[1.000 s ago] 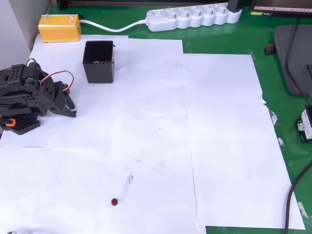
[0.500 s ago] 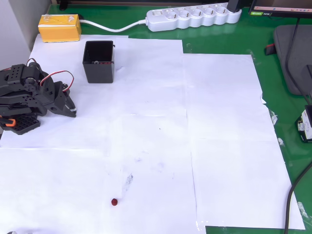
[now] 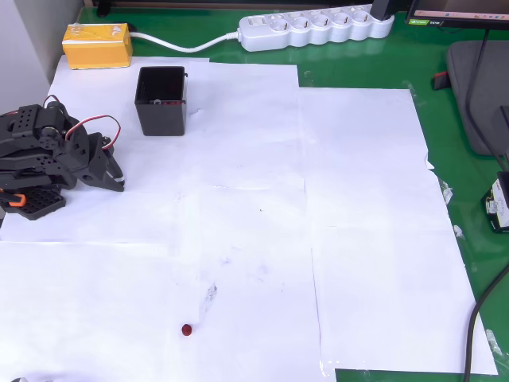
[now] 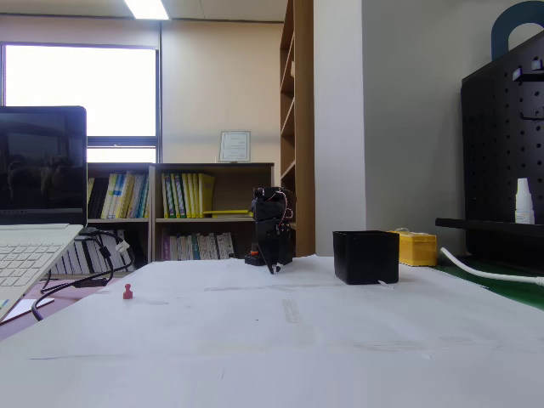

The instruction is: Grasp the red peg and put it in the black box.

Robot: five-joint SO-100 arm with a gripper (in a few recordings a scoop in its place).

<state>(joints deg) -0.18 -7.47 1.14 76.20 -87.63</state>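
Right now I see the gripper (image 3: 118, 181) folded low by the desk's left edge in the overhead view, its black fingers pressed together with nothing between them. Well apart from it, the red peg (image 3: 186, 329) lies alone on the white paper (image 3: 358, 239) near the desk's bottom edge, below and to the right of the gripper. Nearer the gripper, toward the top-left corner, the black box (image 3: 161, 101) stands upright, with a yellow block (image 3: 97, 44) beyond it.
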